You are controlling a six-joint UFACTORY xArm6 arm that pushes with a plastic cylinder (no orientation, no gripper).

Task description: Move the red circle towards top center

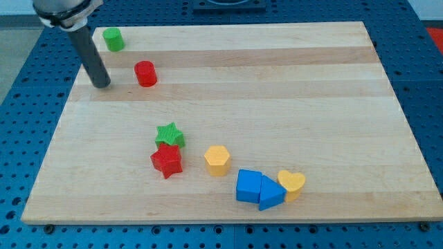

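The wooden board (277, 104) lies flat on a blue perforated table (422, 83) and fills most of the view. The arm ends in a dark rod with no jaws, so there is no open or closed state to report.

The tip (102, 85) rests on the board near the view's top left corner. It stands just to the view's left of the red circle (145, 73), with a narrow strip of bare wood between them; the two are not touching. The rod slants up and to the view's left from the tip toward the arm's grey housing at the top edge.

The red circle is an upright cylinder in the upper left part of the board, well to the left of the top centre. A green circle (113, 39) stands further up and left, close to the board's top edge, above the tip and apart from the red circle.

The remaining blocks sit in the lower half. A green star (169, 134) touches a red star (167, 160) directly below it. A yellow hexagon (217, 160) stands just to the right of the red star, apart from it. Further right, a blue square (248, 186), a blue triangle (271, 194) and a yellow heart (292, 183) are packed together, each touching its neighbour, near the board's bottom edge.
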